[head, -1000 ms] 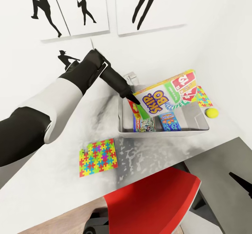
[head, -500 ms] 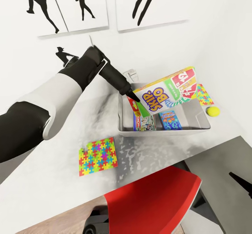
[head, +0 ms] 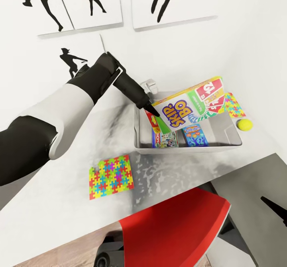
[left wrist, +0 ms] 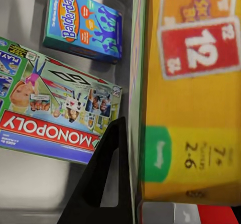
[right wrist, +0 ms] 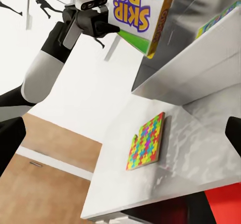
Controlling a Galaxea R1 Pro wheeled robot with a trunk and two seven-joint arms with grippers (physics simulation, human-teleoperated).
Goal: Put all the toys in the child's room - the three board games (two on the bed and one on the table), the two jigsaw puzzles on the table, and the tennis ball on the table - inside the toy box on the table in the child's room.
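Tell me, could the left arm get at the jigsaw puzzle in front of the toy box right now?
Probably not yet: the left gripper is shut on the SKIP-BO box over the toy box. The jigsaw puzzle itself lies uncovered on the table.

The big box (head: 190,104) at the head view's centre read "SKIP-BO" in purple-edged yellow on white, with a white "12" on red cards at its upper right. In the left wrist view its yellow side (left wrist: 188,108) showed "12", "2-6" and "7+". There, lower left, a box (left wrist: 52,116) read "MONOPOLY" on red; upper left, a blue box (left wrist: 83,23) read "Balderdash".
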